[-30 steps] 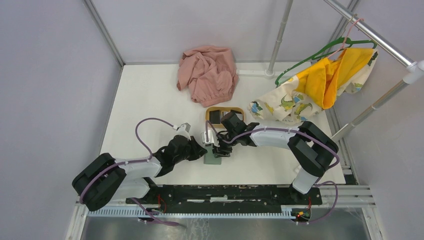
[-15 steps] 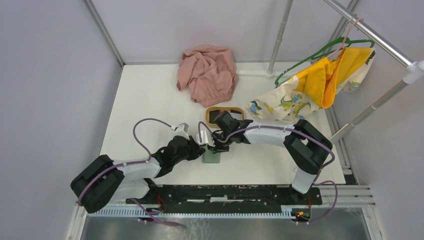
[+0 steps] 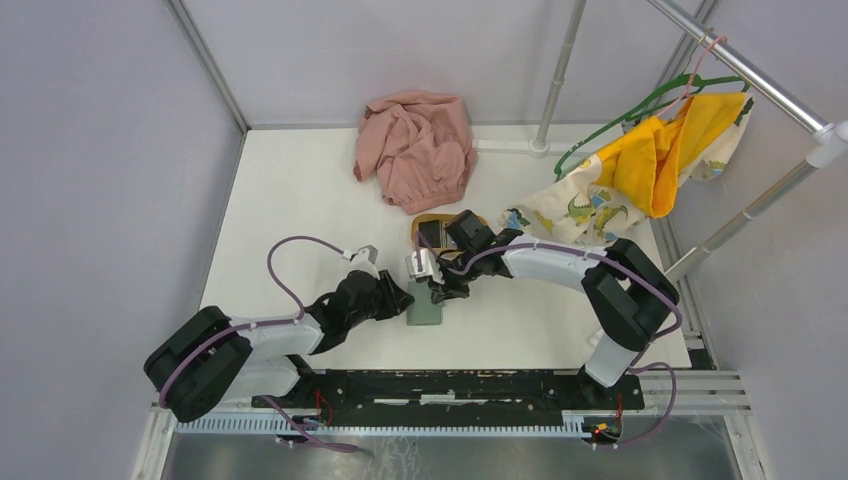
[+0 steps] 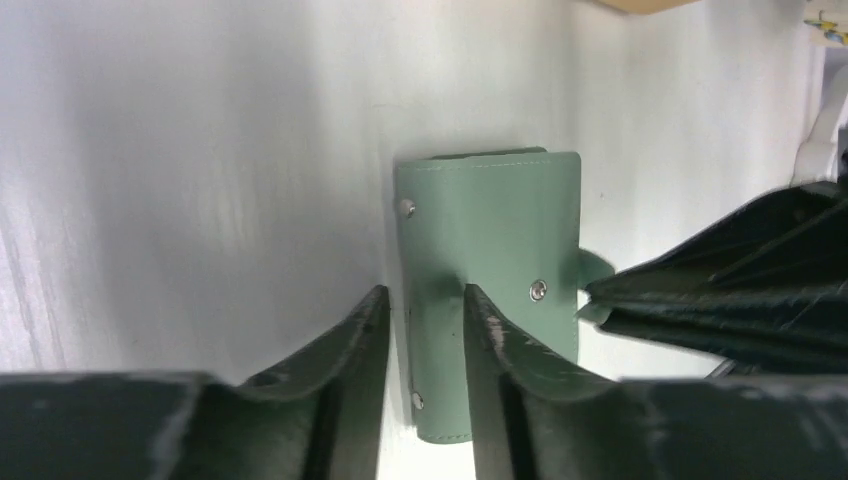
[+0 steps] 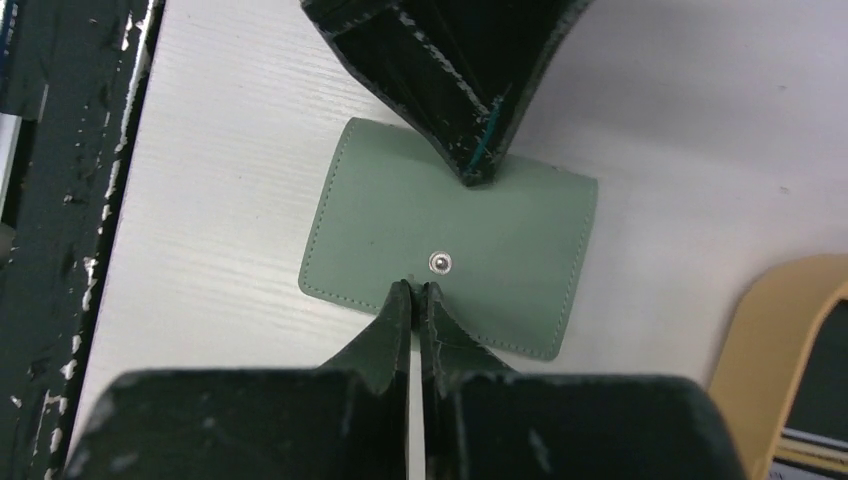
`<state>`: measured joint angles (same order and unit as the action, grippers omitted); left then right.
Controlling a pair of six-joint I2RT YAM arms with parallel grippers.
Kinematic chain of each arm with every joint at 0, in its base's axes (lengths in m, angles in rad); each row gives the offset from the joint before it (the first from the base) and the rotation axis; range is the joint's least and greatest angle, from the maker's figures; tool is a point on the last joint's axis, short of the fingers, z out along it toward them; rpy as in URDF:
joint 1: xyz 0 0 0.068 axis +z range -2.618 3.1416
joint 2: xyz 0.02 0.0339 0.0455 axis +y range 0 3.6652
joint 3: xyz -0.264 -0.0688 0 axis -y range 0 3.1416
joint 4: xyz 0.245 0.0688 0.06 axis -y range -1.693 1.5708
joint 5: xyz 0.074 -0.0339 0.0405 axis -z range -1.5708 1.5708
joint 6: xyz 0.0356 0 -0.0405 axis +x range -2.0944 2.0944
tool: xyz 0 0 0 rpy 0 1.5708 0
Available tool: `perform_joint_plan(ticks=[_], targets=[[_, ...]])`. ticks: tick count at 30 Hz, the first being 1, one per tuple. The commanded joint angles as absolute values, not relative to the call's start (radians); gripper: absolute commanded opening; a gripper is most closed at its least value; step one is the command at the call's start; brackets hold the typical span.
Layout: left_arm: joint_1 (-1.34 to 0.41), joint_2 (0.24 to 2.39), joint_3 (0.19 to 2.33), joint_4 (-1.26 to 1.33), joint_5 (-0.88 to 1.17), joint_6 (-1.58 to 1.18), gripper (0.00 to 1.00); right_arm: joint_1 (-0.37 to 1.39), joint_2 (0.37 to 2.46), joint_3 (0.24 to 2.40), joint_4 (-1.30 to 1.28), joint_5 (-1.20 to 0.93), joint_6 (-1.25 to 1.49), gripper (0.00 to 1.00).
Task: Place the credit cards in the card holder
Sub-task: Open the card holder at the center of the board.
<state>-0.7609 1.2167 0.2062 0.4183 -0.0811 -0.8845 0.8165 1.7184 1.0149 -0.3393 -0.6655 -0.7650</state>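
- Currently, the left hand (image 4: 425, 325) sits low over the bench (image 3: 300, 200) at one long edge of the card holder (image 4: 490, 220). Its jaws stand narrowly apart, and that edge shows in the gap. Whether the pads touch the edge cannot be told.
- The card holder lies flat on the bench between the two hands. It is folded closed, grey-green side up, with its snap stud visible. No card shows in it or on it.
- The right hand (image 5: 413, 290) has its jaws pressed together with the holder's small green tab between them. Its tips rest at the opposite long edge of the holder, just beside the stud.
- Beyond the holder stands the oval wooden tray (image 5: 770, 330), partly hidden by the right arm. The credit cards (image 3: 430, 233) lie in it. Only dark card surface shows, and the count cannot be told.
- Farther back lie a crumpled pink cloth (image 3: 415, 150) and a yellow garment (image 3: 650, 160) on a green hanger.
- Progress, as a judgement: early stage, with no card inserted so far as can be seen.
- Remaining steps: open the holder to expose its slots, then take each card from the tray and slide it in.
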Motion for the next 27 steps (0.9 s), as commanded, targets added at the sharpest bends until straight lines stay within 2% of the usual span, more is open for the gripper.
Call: perform_joint_plan(ticks=[1,5,11,20,27], targets=[[-0.762,1.178,0.242,0.373,-0.103,-0.848,0.50,0.730,1.625,0.986,-0.309,-0.856,-0.763,0.00],[-0.763,1.115,0.247,0.341,-0.065,-0.816,0.72,0.696,1.602,0.972,-0.296,-0.944,-0.753,0.00],[-0.762,1.045,0.215,0.403,0.027,-0.817,0.94,0.671,1.580,0.952,-0.279,-1.108,-0.749,0.00],[-0.762,1.125,0.209,0.533,0.138,-0.831,0.98,0.654,1.567,0.933,-0.210,-1.089,-0.682,0.00],[-0.763,1.140,0.220,0.537,0.184,-0.797,0.99,0.635,1.548,0.913,-0.162,-1.099,-0.644,0.00]])
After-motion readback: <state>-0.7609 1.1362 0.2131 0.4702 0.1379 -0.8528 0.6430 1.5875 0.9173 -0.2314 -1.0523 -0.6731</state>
